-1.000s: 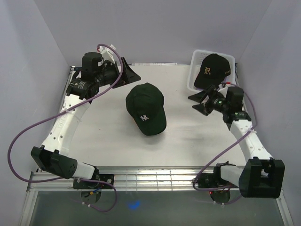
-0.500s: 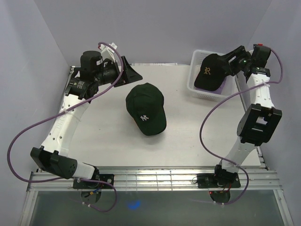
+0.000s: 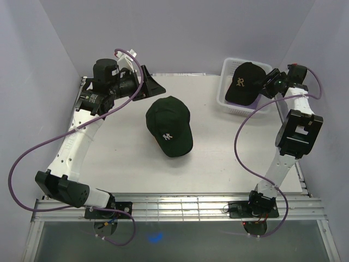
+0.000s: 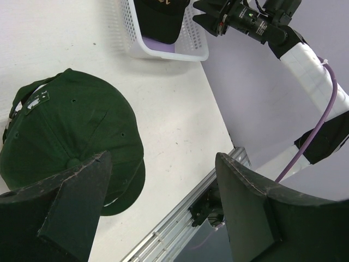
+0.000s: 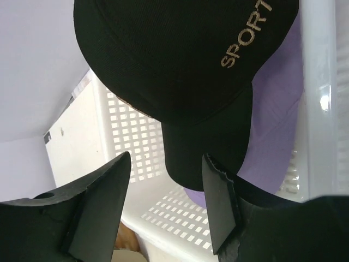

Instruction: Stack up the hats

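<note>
Jaws parted, empty, on left gripper (image 4: 163, 164) and right gripper (image 5: 166, 164). Black cloth cap (image 3: 244, 82) in white plastic mesh basket (image 3: 232, 105), far right; dark green cloth cap (image 3: 169, 126) mid-table. Seemingly a stack begun.

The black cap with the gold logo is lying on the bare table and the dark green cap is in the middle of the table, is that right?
Not quite: the black cap is inside the white mesh basket, as the top external view shows. The dark green cap is in the middle of the table.
</note>
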Available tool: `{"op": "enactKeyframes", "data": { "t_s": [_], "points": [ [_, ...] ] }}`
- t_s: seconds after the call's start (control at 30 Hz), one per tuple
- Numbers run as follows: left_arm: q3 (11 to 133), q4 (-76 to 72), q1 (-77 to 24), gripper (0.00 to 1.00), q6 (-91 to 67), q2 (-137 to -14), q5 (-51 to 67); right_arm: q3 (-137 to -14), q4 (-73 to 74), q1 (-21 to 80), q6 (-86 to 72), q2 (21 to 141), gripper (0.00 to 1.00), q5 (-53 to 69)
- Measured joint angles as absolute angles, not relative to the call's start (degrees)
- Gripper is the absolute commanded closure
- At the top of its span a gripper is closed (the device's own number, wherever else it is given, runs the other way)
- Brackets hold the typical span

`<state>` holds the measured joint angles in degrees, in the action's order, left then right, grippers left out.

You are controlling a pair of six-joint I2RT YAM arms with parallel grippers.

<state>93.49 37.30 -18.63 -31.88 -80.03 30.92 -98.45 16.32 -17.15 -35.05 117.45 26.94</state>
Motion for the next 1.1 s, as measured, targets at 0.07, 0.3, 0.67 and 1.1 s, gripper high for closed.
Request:
{"op": "enactKeyframes", "data": {
  "t_s": [0.07,0.3,0.67,1.1],
  "points": [
    [93.49,37.30,-18.79,0.13,-31.86,-80.03,30.92,-98.45,16.19,-17.15,-33.87,117.49,0.40,26.46],
    [93.49,37.30,-19.25,0.13,-31.68,-80.05,30.89,-96.27,15.44,-17.15,-30.76,117.49,0.40,22.26],
    [93.49,37.30,-19.44,0.13,-31.29,-80.07,30.85,-90.06,8.67,-17.12,-28.51,117.69,0.42,23.53],
    [93.36,37.30,-19.75,0.14,-30.85,-80.31,30.48,-89.10,3.38,-16.93,-29.30,119.44,0.42,23.99]
  ]
}}
